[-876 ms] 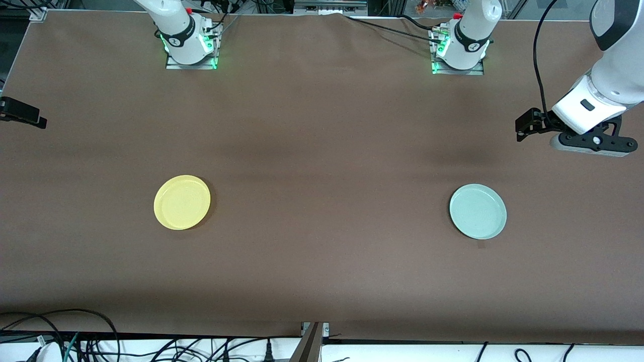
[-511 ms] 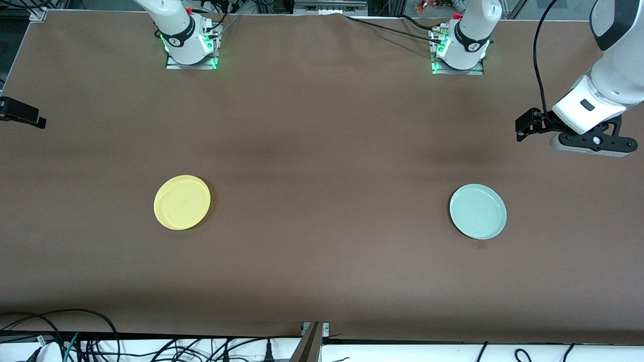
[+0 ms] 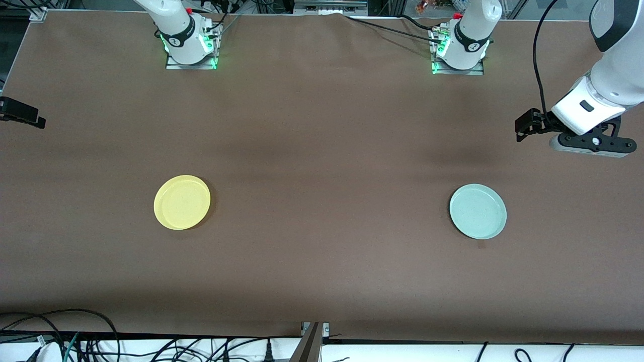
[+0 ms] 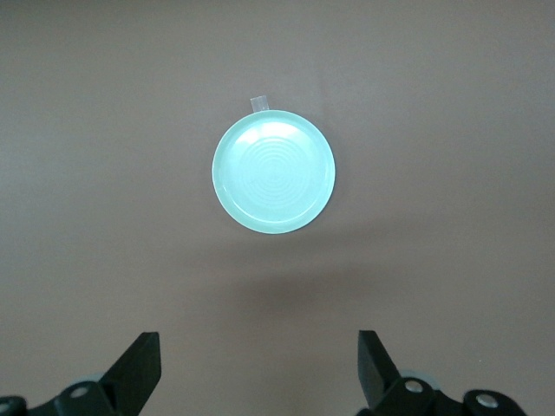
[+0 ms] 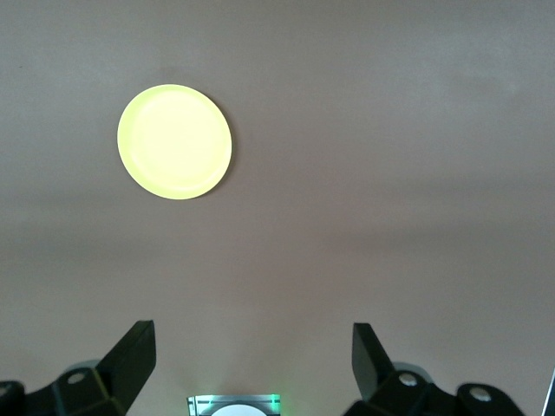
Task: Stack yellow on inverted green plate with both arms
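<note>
In the front view we saw the brown worktop (image 3: 322,125) with the yellow plate (image 3: 182,202) lying flat toward the right arm's end and the green plate (image 3: 478,211) lying flat toward the left arm's end. The two plates were well apart, with a wide bare stretch of worktop between them. Each plate also had free room all around its rim and stood away from every worktop edge. The left gripper (image 3: 523,125) hung in the air over the left arm's end of the worktop, close to that end's edge, and not over the green plate. Of the right arm we saw only the base (image 3: 188,42) and a small dark part at the picture's border, near the worktop's edge at that end.

In the left wrist view we looked down on the green plate (image 4: 273,172), with its hollow side down and faint rings in the middle. A small pale tab (image 4: 258,103) touched its rim. The jaws of the left gripper (image 4: 260,373) were spread wide and held nothing.

In the right wrist view the yellow plate (image 5: 174,141) lay alone on bare worktop, its rim free all around. The jaws of the right gripper (image 5: 253,364) were also spread wide and empty, high above the worktop.
</note>
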Action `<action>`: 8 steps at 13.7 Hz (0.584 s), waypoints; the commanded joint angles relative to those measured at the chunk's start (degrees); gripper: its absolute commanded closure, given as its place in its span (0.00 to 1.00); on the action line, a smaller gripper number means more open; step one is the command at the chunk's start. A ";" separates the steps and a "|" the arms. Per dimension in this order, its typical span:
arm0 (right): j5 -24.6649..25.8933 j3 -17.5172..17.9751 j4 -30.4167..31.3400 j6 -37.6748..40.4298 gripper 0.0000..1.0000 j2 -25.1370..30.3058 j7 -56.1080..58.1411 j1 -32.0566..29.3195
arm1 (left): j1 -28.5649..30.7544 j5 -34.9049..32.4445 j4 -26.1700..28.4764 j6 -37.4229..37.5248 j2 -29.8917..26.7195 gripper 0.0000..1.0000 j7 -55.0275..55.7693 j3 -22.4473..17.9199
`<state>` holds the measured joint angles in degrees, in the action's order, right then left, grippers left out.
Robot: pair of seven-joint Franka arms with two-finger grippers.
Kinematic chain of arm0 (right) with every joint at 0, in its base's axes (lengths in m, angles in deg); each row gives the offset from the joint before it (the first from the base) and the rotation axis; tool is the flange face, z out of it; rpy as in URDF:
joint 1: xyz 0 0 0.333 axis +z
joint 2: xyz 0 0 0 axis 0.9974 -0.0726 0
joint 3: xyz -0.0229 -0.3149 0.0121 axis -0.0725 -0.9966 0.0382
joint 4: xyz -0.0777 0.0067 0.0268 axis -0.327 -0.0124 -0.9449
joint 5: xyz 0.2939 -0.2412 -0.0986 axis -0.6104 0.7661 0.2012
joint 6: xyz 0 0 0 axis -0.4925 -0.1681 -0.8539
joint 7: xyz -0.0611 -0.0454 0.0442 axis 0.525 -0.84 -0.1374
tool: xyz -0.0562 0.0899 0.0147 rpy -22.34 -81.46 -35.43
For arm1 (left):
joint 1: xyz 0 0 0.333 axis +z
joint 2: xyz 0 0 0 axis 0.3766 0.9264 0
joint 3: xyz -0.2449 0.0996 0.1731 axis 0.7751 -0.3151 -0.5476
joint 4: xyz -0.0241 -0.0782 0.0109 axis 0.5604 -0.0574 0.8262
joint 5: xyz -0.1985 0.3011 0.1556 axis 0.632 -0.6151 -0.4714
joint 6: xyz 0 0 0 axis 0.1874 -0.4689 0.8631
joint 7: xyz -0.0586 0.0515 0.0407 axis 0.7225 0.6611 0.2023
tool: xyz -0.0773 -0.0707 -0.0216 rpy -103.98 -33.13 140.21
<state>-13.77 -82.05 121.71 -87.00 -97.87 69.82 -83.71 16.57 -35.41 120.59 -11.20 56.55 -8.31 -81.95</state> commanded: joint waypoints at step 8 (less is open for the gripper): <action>0.07 0.13 -0.96 0.63 0.00 -0.31 -0.58 -0.37 | -1.91 0.27 -12.87 10.53 15.26 0.00 -0.68 -0.02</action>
<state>-13.77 -82.05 121.71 -87.00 -97.87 69.82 -83.73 15.57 -35.40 112.10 -2.56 67.45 -8.35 -81.72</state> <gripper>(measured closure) 0.000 0.000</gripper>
